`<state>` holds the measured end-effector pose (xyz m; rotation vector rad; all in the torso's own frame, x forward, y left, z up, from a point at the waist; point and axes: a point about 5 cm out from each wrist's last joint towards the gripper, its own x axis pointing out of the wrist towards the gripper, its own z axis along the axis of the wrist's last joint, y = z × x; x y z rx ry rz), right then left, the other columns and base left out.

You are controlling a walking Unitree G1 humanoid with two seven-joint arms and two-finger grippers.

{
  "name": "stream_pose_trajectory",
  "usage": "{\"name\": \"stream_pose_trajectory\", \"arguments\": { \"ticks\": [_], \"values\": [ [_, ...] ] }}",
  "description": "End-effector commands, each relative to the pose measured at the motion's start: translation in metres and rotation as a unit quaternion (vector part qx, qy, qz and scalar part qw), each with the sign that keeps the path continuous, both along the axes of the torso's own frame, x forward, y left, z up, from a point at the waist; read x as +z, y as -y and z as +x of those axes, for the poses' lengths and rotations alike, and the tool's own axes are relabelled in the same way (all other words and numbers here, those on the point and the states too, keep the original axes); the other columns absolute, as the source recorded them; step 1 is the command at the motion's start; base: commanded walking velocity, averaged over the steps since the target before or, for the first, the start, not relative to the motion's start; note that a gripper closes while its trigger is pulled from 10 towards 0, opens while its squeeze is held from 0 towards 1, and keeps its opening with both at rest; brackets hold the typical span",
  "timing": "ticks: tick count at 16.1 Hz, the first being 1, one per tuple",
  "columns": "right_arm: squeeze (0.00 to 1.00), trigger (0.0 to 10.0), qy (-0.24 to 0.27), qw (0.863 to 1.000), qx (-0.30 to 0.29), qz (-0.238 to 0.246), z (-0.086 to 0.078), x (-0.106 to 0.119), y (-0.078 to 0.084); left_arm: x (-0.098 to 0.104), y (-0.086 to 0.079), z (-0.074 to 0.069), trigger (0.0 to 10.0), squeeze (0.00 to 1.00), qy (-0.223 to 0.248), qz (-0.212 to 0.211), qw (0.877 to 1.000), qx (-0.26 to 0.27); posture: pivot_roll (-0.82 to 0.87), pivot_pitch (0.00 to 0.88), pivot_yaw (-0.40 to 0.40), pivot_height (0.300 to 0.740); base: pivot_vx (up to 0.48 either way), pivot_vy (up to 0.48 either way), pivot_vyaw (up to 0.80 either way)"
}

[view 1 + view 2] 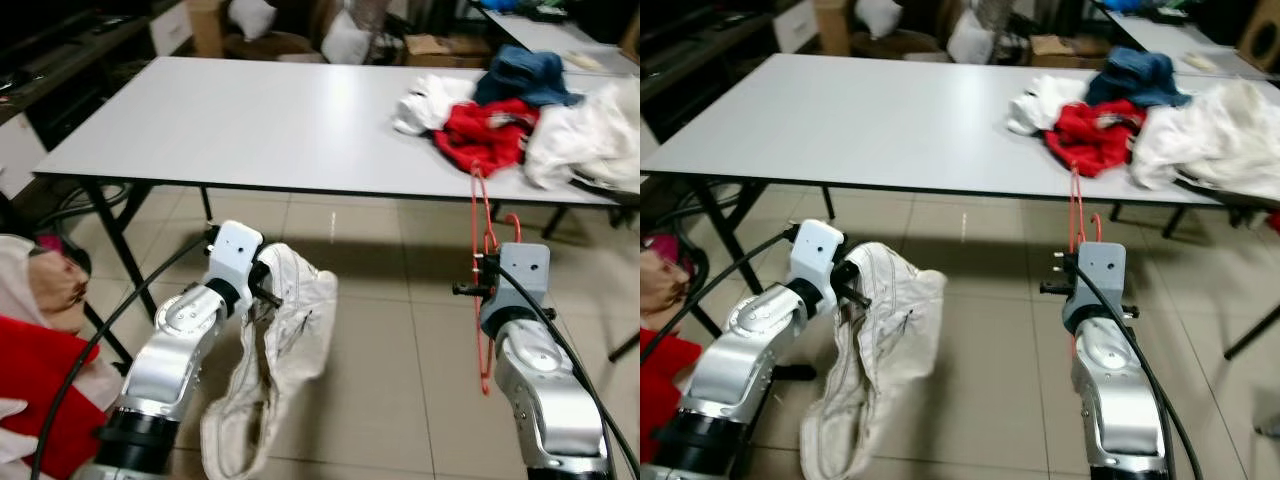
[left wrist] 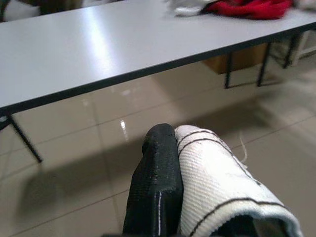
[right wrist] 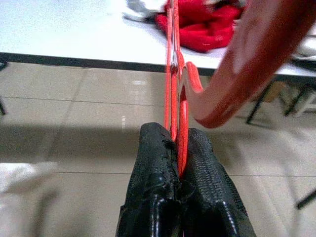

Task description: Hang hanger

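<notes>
My right gripper [image 3: 178,143] is shut on a thin red hanger [image 1: 484,250] that stands upright in front of the table's edge, its hook [image 3: 232,79] curving close to the wrist camera. My left gripper [image 1: 268,290] is shut on a white garment with dark seams [image 1: 280,350], which droops toward the tiled floor. In the left wrist view the white cloth [image 2: 217,177] lies against a black finger [image 2: 155,182].
A long grey table [image 1: 250,120] stands ahead with a pile of red, white and blue clothes [image 1: 500,120] at its right end. More clothes [image 1: 40,350] lie at my lower left. Boxes and bags sit behind the table. Tiled floor lies below.
</notes>
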<state>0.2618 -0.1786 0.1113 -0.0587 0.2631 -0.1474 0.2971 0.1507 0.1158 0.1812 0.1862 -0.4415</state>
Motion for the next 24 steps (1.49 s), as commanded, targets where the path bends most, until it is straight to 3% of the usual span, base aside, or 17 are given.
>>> {"name": "stream_pose_trajectory", "arguments": {
  "ticks": [1,7,11,14,20,24],
  "values": [
    [0.00,10.0,0.006,1.000,0.006,-0.003,0.002,0.003,-0.002,0.014,-0.001,0.005,10.0,0.00,0.029,-0.003,1.000,0.002,-0.10,0.000,0.005,0.740,0.289,0.000,0.00],
    [0.00,10.0,0.006,1.000,0.015,-0.006,0.001,0.005,-0.001,0.012,0.000,0.002,10.0,0.00,0.028,-0.006,1.000,0.009,-0.11,0.000,-0.006,0.740,0.291,0.000,0.40],
    [0.00,10.0,0.014,0.999,0.029,-0.019,0.008,0.006,0.001,0.015,-0.001,0.009,10.0,0.00,0.040,-0.002,0.999,0.009,-0.11,0.000,0.004,0.740,0.289,0.000,0.00],
    [0.00,10.0,0.027,0.997,0.067,-0.037,0.011,0.013,-0.004,0.025,-0.005,0.015,10.0,0.00,0.057,-0.011,0.998,0.019,-0.11,0.000,0.009,0.740,0.290,0.000,0.00],
    [0.00,10.0,0.050,0.990,0.128,-0.015,0.022,0.028,-0.017,0.036,-0.008,0.023,10.0,0.00,0.073,-0.041,0.996,0.042,-0.11,0.000,0.010,0.740,0.316,0.000,0.00],
    [0.00,10.0,0.048,0.988,0.149,-0.005,0.021,0.028,-0.024,0.038,-0.009,0.025,10.0,0.00,0.076,-0.037,0.995,0.049,-0.11,0.000,-0.001,0.740,0.346,0.000,0.00]
  ]
}}
